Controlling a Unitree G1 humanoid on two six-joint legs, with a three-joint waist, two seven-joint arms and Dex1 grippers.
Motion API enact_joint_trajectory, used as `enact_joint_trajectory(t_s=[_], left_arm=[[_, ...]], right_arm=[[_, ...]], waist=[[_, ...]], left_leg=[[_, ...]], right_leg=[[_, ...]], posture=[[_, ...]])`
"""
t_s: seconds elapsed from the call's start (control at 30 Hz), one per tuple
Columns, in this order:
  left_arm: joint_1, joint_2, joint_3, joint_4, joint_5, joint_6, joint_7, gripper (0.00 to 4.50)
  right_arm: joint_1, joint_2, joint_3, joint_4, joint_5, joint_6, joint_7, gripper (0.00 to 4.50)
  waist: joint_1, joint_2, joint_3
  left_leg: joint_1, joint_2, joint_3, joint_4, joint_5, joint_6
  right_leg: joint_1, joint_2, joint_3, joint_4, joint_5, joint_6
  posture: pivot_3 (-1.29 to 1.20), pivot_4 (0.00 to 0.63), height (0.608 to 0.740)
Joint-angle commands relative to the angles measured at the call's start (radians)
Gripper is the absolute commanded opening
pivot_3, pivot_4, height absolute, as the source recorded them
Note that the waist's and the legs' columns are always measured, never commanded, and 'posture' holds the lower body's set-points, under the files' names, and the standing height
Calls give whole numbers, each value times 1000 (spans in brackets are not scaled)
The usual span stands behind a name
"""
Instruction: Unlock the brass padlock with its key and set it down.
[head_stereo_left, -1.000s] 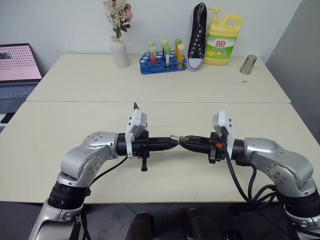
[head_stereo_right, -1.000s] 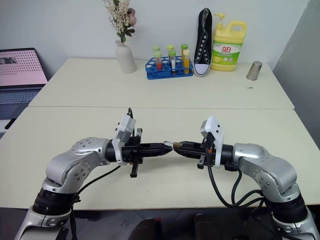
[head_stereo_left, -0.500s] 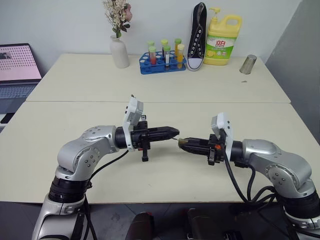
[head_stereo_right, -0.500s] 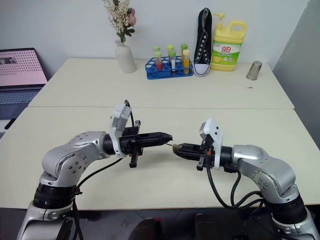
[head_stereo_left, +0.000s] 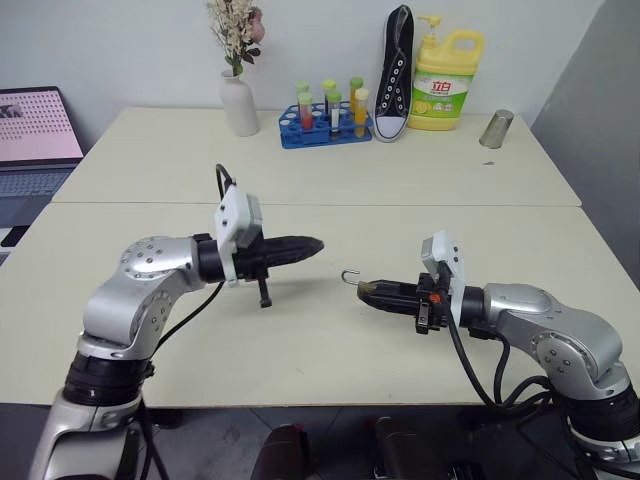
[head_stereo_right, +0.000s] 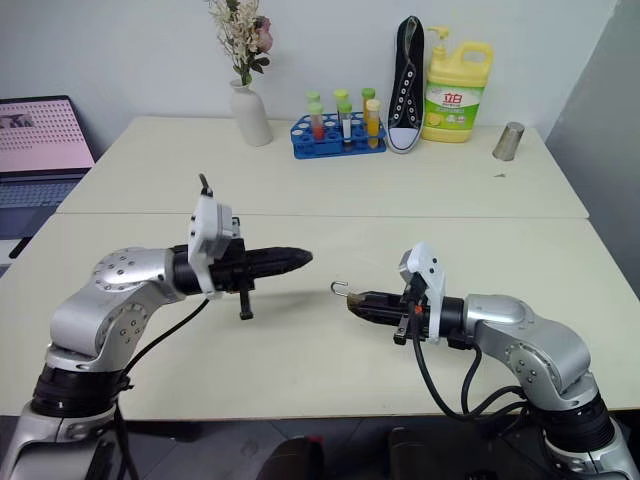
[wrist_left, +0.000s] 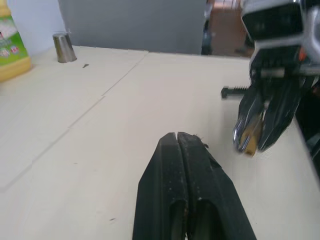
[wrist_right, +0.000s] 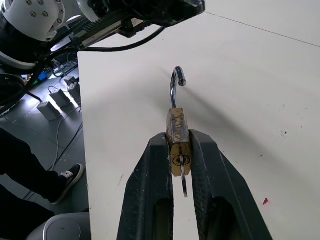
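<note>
Right gripper (wrist_right: 179, 150) clamped on padlock (wrist_right: 178, 139), held above table (head_stereo_left: 300, 330) near front edge; shackle (wrist_right: 176, 85) swung free, key in keyway. Left gripper (wrist_left: 178, 137) pinched shut, empty, well apart. Unlock step looks done. Next: lower padlock, release.

Left hand (head_stereo_left: 318, 242) pressed closed, right hand (wrist_right: 179, 150) pinching (arms well apart), tips facing each other.

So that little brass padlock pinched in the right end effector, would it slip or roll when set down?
The brass padlock looks smooth and hard, so it might slip from the right end effector. Its boxy body probably won't roll. With its shackle swung open, it would likely tip and lie flat.
</note>
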Motion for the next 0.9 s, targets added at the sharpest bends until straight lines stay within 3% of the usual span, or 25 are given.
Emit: enact_joint_trajectory(t_s=[0.03,0.17,0.37,0.67,0.9], left_arm=[[57,43,-35,-14,94,-178,-95,1154],[173,95,-85,30,221,-452,-191,2401],[187,57,-58,30,189,-428,-136,4381],[225,39,-72,56,217,-503,-116,4500],[245,22,-81,49,220,-514,-103,4500]], right_arm=[[-17,-10,-32,9,32,42,-11,135],[-67,31,-51,112,74,187,-84,135],[-119,50,-25,208,67,286,-91,135],[-222,90,78,401,-3,348,-57,135],[-268,153,80,512,-52,364,-76,135]], waist=[[2,0,0],[0,0,0],[6,0,0],[0,0,0],[0,1,0]], left_leg=[[0,0,0,0,0,0],[0,1,1,0,0,0],[-1,0,-1,0,0,0],[-1,1,-1,0,0,0],[-1,1,-1,0,0,0]], right_leg=[[0,0,0,0,0,0],[0,-4,0,0,0,-1],[0,-5,-2,0,-1,-1],[-1,-4,-2,1,-1,-1],[-1,-4,-2,1,-1,-1]], posture=[[0,150,740],[0,150,740],[0,150,740],[0,150,740],[0,150,740]])
